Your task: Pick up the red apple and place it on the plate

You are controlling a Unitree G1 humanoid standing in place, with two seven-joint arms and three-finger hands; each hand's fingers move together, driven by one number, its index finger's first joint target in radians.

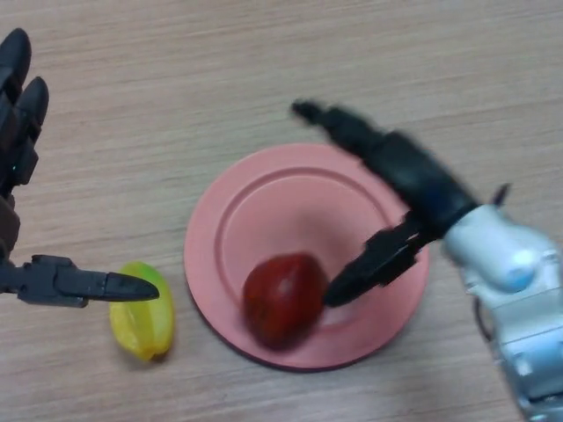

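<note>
Head view: red apple [283, 299] on plate [264, 211], beside right hand [396, 176], fingers spread.

We see the tabletop [264, 61], a pale wood-grain surface whose fine streaks run from nine o'clock to three o'clock and fill the whole background. Light falls evenly across it, with soft shadows. We see no walls, floor or windows.

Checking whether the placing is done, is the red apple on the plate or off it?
On it. The red apple rests inside the pink plate near its front rim, and the right robot hand is spread open beside it.
</note>
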